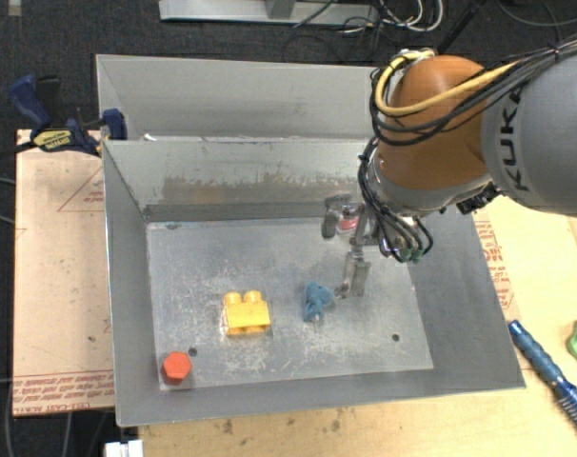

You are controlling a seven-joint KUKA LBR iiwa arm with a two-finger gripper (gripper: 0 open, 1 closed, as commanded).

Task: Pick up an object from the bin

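Note:
My gripper [354, 279] hangs low over the right-middle of the bin floor, under the orange-covered wrist. A small blue lumpy toy [316, 301] lies just left of and slightly below the fingertip, close to it but apart from it as far as I can see. A yellow building brick [246, 313] with two studs rests further left on the floor. Near the front left corner sits a small red cylinder [177, 367]. Nothing shows between the fingers.
The arm and its cables fill the bin's upper right. The back wall slopes down behind the gripper. Bare floor stretches along the back left and the front right of the bin.

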